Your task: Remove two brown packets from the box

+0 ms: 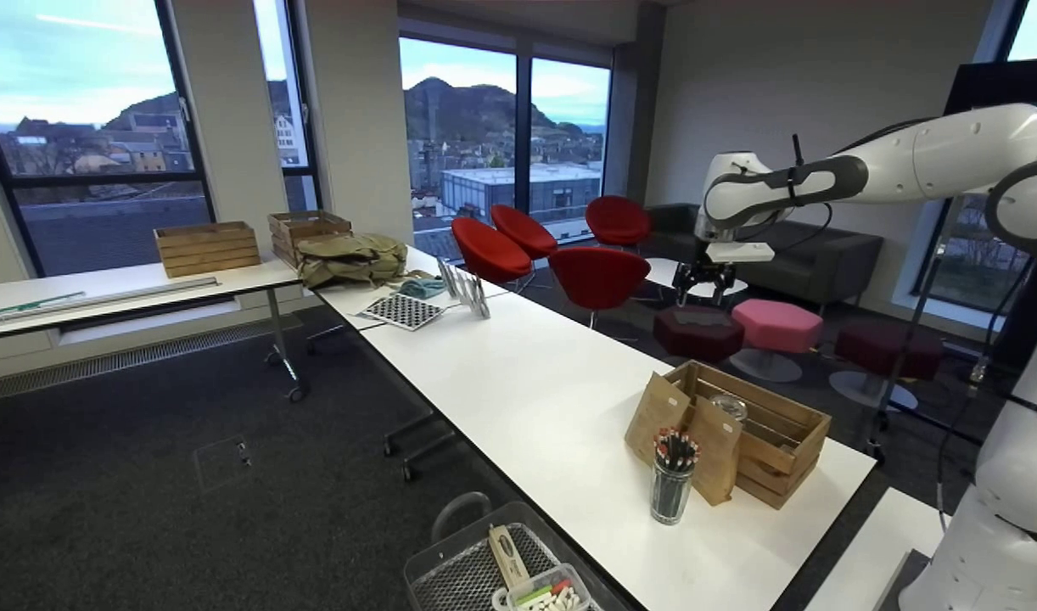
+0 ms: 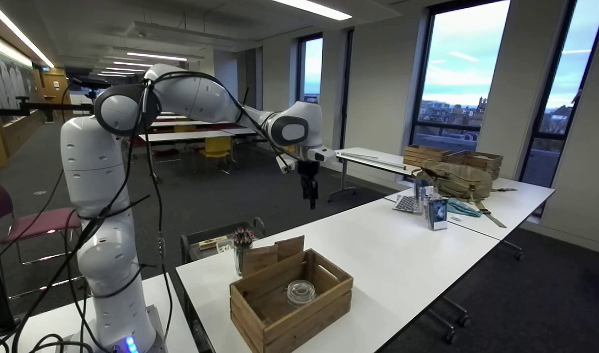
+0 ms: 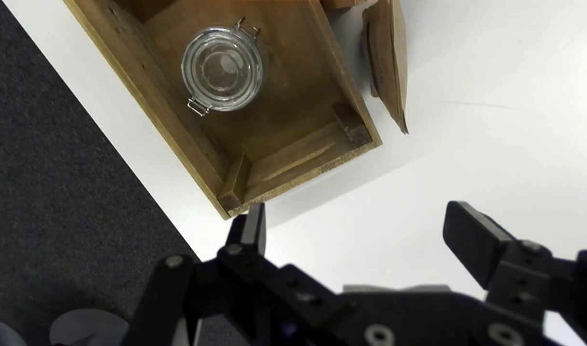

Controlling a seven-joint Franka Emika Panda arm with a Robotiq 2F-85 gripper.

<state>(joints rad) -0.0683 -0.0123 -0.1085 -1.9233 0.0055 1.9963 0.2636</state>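
The wooden crate (image 1: 790,462) stands on the white table, also in an exterior view (image 2: 311,326) and the wrist view (image 3: 305,179). Two brown packets, a nearer one (image 1: 716,451) and one by the crate's corner (image 1: 657,414), stand outside it along one long side. Their upper parts show over that side in an exterior view (image 2: 259,261) (image 2: 289,247). One packet (image 3: 388,62) shows edge-on beside the crate in the wrist view. My gripper (image 3: 353,209) is open and empty, high above the table past the crate's short end; it shows in both exterior views (image 1: 703,294) (image 2: 310,196).
A lidded glass jar (image 3: 222,69) sits inside the crate. A glass of pencils (image 1: 671,488) stands beside the packets. A black mesh trolley (image 1: 463,564) is below the table's edge. A backpack (image 1: 353,257), checkered board (image 1: 404,311) and standing cards (image 2: 437,214) are farther along the table.
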